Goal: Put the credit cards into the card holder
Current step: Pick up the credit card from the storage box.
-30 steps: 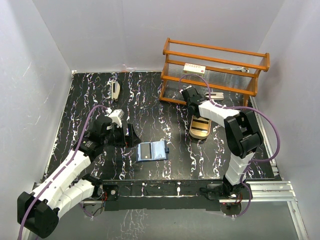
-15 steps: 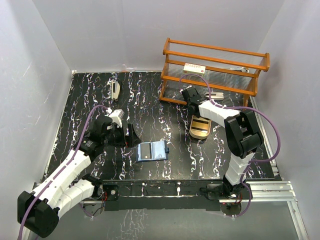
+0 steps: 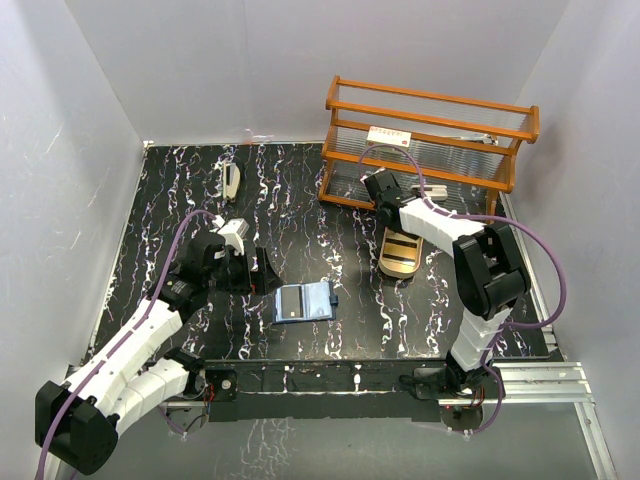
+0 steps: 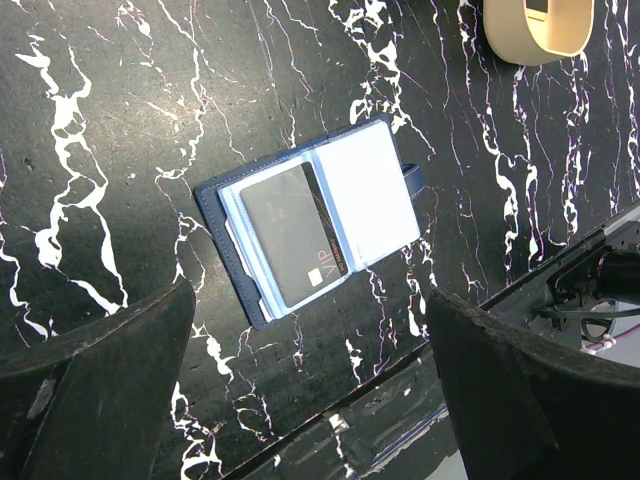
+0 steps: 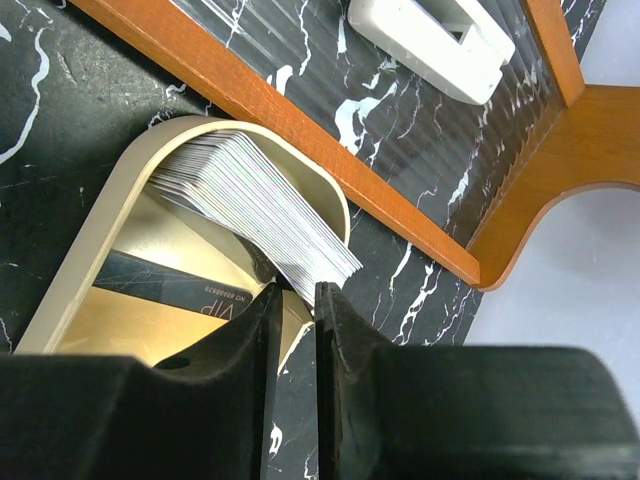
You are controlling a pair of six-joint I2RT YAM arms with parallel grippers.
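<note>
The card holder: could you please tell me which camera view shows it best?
The left wrist view: the card holder lies open mid-frame, a dark card on one page. The top external view shows it small and distant; the right wrist view misses it.

The navy card holder (image 3: 318, 300) lies open and flat on the worktop (image 3: 290, 215), left of the gold tray (image 3: 398, 268) and nearer the arms, with a dark card (image 4: 295, 235) tucked in its pale slots. Inside the tray, a stack of silver cards (image 5: 260, 195) leans tilted over a dark VIP card (image 5: 160, 282).
</note>
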